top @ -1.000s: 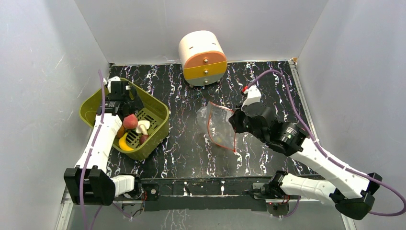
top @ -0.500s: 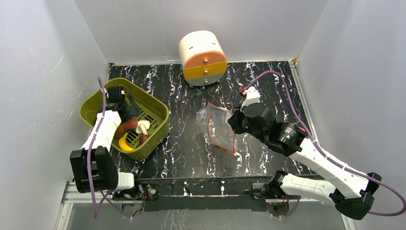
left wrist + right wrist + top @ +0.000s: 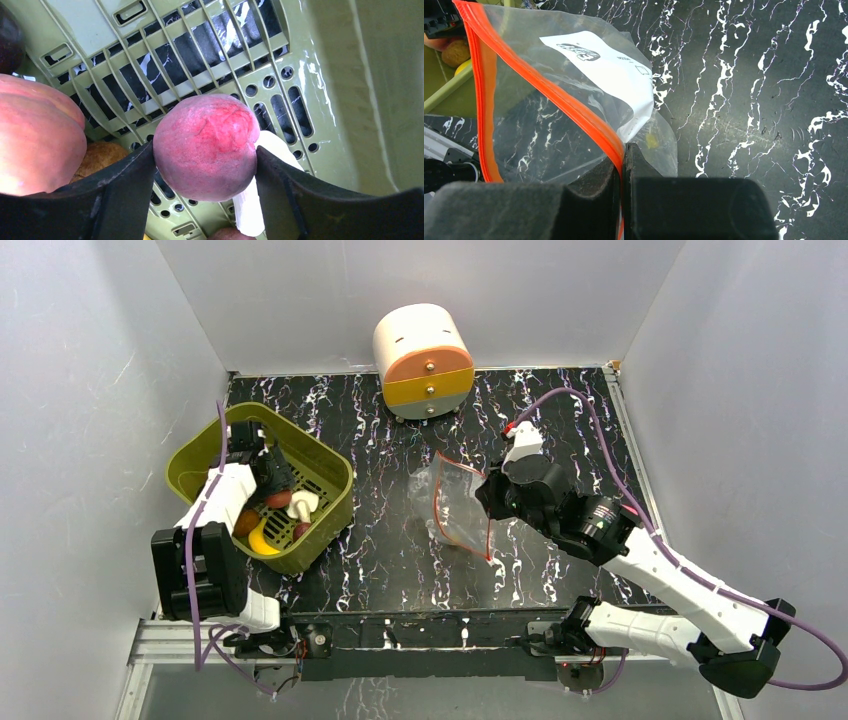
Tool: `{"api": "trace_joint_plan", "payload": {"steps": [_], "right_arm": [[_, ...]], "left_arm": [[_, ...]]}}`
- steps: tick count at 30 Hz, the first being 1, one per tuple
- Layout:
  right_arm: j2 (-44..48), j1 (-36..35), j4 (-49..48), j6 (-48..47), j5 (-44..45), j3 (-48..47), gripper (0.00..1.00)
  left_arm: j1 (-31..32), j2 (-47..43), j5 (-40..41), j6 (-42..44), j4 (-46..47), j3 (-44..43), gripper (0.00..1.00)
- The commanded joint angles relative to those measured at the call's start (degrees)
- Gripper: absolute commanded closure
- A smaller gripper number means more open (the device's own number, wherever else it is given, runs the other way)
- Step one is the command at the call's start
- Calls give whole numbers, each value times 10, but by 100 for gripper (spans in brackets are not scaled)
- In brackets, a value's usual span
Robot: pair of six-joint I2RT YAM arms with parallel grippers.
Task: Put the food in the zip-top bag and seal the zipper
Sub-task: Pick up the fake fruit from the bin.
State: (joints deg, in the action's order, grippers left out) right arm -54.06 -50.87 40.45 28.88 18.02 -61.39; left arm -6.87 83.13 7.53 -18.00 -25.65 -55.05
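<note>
basket [image 3: 335, 465]: olive-green, on the left of the table [image 3: 390, 540], toy foods inside.
zip-top bag [image 3: 455, 505]: mid-table, right of the basket, mouth gaping.
zipper [image 3: 489, 525]: long axis far to near, near end slanting right.
right gripper [image 3: 623, 155]: pinched together on the zipper.
left gripper [image 3: 205, 152]: inside the basket, clamped on the fruit.
pink-red fruit [image 3: 205, 135]: between the fingers, above the slotted floor.
</note>
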Motion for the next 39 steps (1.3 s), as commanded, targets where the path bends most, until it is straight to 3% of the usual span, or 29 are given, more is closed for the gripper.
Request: {"api": "trace_joint_plan", "payload": {"steps": [1, 11, 21, 39], "right_arm": [[13, 2, -17, 8, 9, -8, 100], [12, 2, -11, 24, 11, -6, 100], [-17, 2, 12, 31, 67, -42, 100], [-43, 2, 66, 40, 122, -94, 100]], "left_arm": [[0, -24, -7, 5, -4, 1, 43], [0, -65, -8, 0, -39, -9, 52], [0, -130, -50, 0, -88, -58, 55], [2, -224, -250, 16, -113, -93, 59]]}}
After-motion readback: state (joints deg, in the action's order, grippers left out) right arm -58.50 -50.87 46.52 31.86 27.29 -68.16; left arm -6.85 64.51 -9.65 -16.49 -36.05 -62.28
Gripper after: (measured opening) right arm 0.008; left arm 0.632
